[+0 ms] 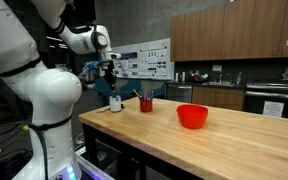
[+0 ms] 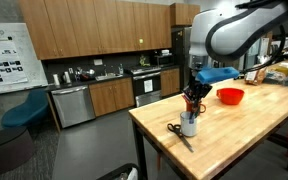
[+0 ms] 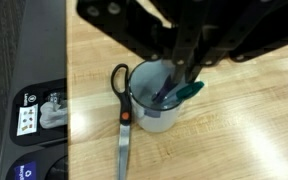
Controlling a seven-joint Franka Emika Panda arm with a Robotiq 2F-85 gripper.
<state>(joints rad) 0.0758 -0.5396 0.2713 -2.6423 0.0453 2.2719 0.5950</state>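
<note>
**Spotter:** Start at the teal pen [image 3: 189,91]. It stands slanted inside the white cup [image 3: 154,112], its teal end poking out over the rim on one side.

**Lead:** And the claw?

**Spotter:** Your gripper [image 3: 184,78] reaches down into the cup's mouth. The jaws are drawn together, clamped on the purple pen as far as the wrist view shows. I'd call this the grasp step, with the pen not yet lifted.

**Lead:** What's around the cup?

**Spotter:** The scissors [image 3: 123,120] lie flat on the table [image 3: 244,140], handles touching or just beside the cup's wall and blades pointing away towards the table edge. In an exterior view a red cup [image 1: 146,104] stands near the white one, and a red bowl [image 2: 230,96] sits well apart, further along the table.

**Lead:** So what does the next move ask of you?

**Spotter:** Rise straight up along the cup's axis. If you drag sideways, the pen may catch the rim and tip the cup onto the scissors. Watch that the cup stays down as you go.
</note>
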